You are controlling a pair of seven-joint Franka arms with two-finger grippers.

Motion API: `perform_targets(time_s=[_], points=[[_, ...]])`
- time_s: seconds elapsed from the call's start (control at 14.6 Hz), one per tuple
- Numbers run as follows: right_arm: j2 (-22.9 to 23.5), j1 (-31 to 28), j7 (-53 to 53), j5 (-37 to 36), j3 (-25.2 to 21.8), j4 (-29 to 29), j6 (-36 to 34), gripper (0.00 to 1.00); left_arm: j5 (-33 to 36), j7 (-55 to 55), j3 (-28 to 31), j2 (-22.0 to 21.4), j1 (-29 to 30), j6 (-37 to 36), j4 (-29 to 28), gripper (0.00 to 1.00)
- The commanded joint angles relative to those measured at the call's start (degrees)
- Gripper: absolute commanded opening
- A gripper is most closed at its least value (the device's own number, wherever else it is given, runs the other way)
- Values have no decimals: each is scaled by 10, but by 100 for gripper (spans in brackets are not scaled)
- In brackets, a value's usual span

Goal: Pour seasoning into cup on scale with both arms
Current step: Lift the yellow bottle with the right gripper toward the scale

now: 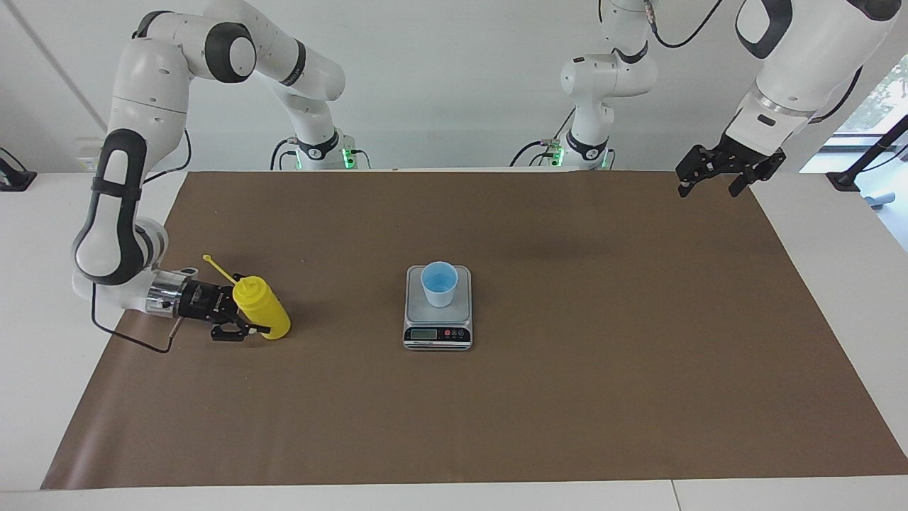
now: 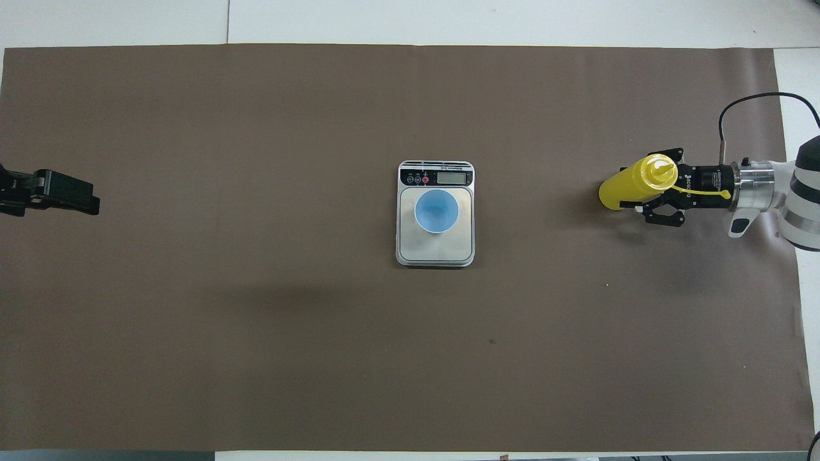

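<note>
The yellow seasoning bottle [image 1: 264, 310] stands on the brown mat toward the right arm's end of the table, its cap strap [image 1: 218, 267] sticking out; it also shows in the overhead view [image 2: 631, 182]. My right gripper [image 1: 250, 321] is low at the mat, open, with its fingers on either side of the bottle. The light-blue cup [image 1: 439, 283] stands upright on the steel scale [image 1: 438, 330] at the middle of the mat; the overhead view shows the cup [image 2: 436, 211] and the scale [image 2: 435, 253] too. My left gripper [image 1: 711, 187] waits raised and open over the mat's edge at the left arm's end.
The brown mat [image 1: 567, 397] covers most of the white table. The scale's display strip [image 2: 436, 177] faces away from the robots. My left gripper shows at the edge of the overhead view [image 2: 96, 205].
</note>
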Motion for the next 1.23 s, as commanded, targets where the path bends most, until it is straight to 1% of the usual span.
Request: perform_targets(time_s=[0.0, 0.2, 0.41, 0.48, 0.61, 0.75, 0.89, 1.02, 1.16], points=[[-46, 17, 22, 12, 1, -12, 33, 0, 5, 4, 1, -16, 1, 2, -16, 100], [-96, 49, 87, -4, -2, -11, 48, 0, 5, 4, 0, -16, 1, 2, -17, 100], [-148, 98, 197, -70, 0, -17, 102, 0, 5, 4, 1, -16, 1, 2, -17, 100], [-157, 120, 222, -87, -2, -18, 117, 0, 5, 4, 0, -16, 1, 2, -17, 100], [-167, 156, 261, -115, -1, -18, 152, 0, 5, 4, 1, -16, 1, 2, -16, 100], [-180, 214, 333, -175, -1, -20, 205, 0, 5, 4, 1, -16, 1, 2, -17, 100], [-180, 254, 382, -217, -1, -23, 249, 0, 5, 4, 0, -16, 1, 2, -17, 100], [-185, 277, 386, -228, -2, -49, 286, 0, 5, 4, 0, -16, 1, 2, -16, 100], [-188, 297, 387, -276, -2, -70, 310, 0, 5, 4, 1, -16, 1, 2, -17, 100]])
